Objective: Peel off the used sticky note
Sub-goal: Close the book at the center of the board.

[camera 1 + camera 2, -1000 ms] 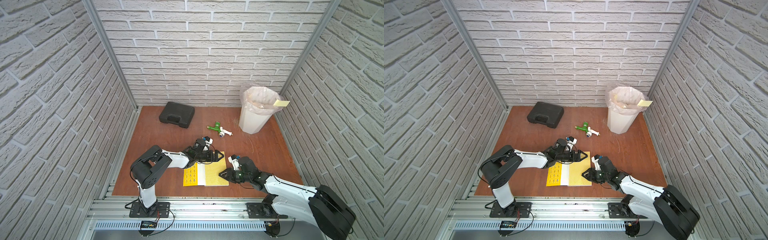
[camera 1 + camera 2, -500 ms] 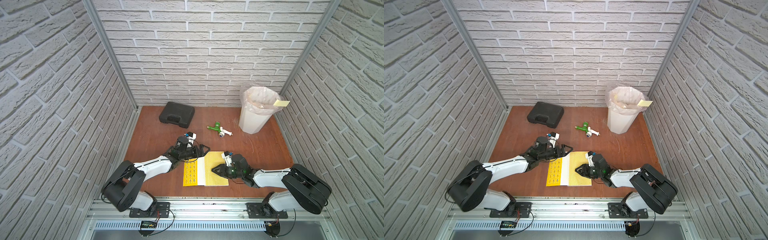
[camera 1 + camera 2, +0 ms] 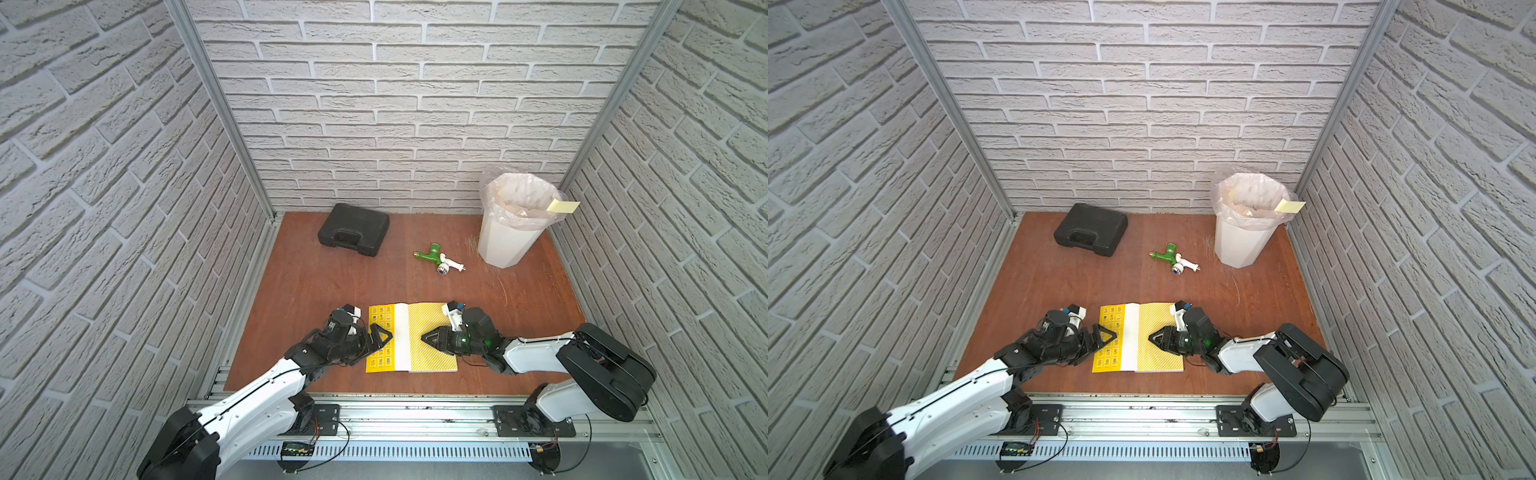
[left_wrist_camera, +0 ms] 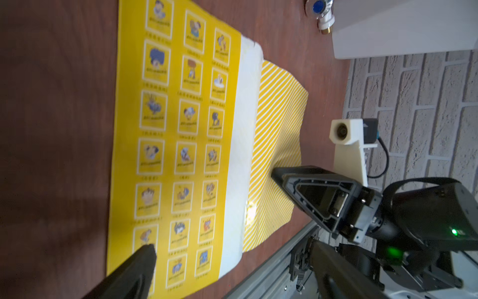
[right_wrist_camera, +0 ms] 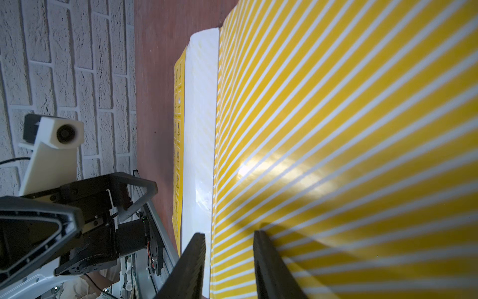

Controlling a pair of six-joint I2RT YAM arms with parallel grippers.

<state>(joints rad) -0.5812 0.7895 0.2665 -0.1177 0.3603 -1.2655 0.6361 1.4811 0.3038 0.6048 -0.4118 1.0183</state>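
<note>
Lower centre of both top views, on the brown table (image 3: 311,291): open yellow pad (image 3: 409,365), lying flat.
- Its left leaf is a sticker page (image 3: 380,313), with rows of small cartoon pictures in white frames.
- A white strip (image 3: 401,332) runs down the middle.
- Its right leaf is a yellow striped sheet (image 3: 424,320) with thin white diagonal lines. It is glossy, with a light glare in the right wrist view (image 5: 336,129). Its free edge butts against the white strip and looks flat.

Right gripper (image 3: 426,338) sits low over the striped sheet and points at the strip. In the right wrist view (image 5: 227,235) its jaws are part-way apart. Both fingers are over the stripes, short of the white strip and the sheet's edge. Nothing looks pinched.

Left gripper (image 3: 380,343) is over the sticker page with its jaws spread wide, holding nothing. It is above the page, not touching it.

Middle of frame, well apart from the pad: green and white tap (image 3: 434,253).

Upper left of the table: closed black case (image 3: 354,229).

Upper right: white bin (image 3: 505,245) with a clear liner. A pale yellow note (image 3: 563,205) hangs off its rim.
</note>
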